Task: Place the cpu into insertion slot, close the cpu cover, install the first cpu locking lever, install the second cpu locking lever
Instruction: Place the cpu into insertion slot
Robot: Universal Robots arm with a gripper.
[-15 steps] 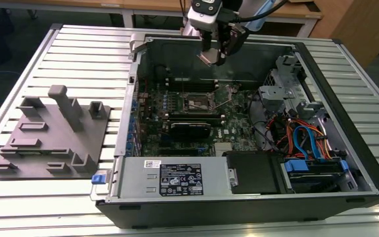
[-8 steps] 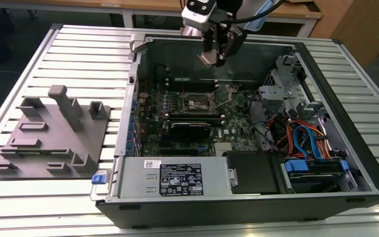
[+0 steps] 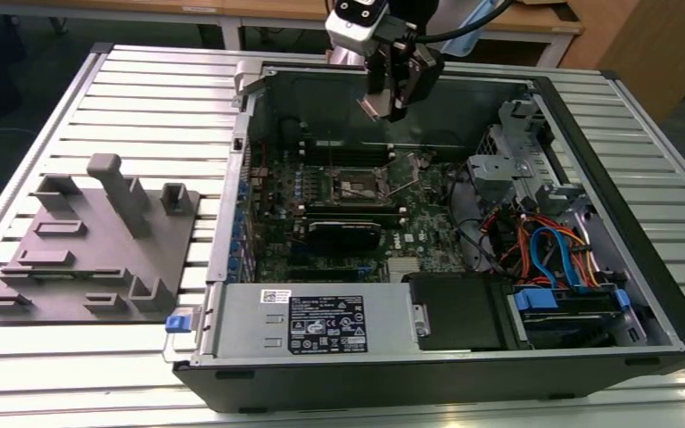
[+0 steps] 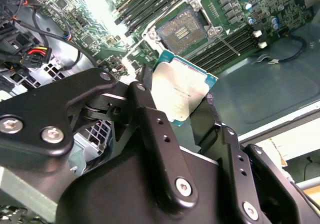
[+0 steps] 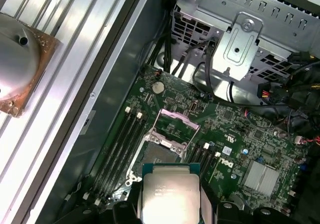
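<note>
My gripper (image 3: 391, 107) hangs over the open computer case (image 3: 628, 223), above the motherboard (image 3: 318, 214). It is shut on the cpu (image 4: 182, 91), a flat square chip with a dull silver top, held by its edges between the black fingers (image 4: 150, 114). The cpu (image 5: 170, 194) floats a little short of the insertion slot (image 5: 162, 146), a square socket with a dark pin field (image 4: 182, 31) and a silvery rim (image 3: 360, 185). The cpu cover (image 5: 178, 124) stands tipped up along one side of the socket. The socket holds nothing.
Memory slots (image 5: 120, 144) flank the socket. A metal drive cage (image 3: 521, 160) and coloured cables (image 3: 545, 250) fill the case's right side in the exterior view. A power supply (image 3: 307, 321) sits at the front. A grey fixture (image 3: 93, 241) lies on the slatted table (image 3: 140, 89).
</note>
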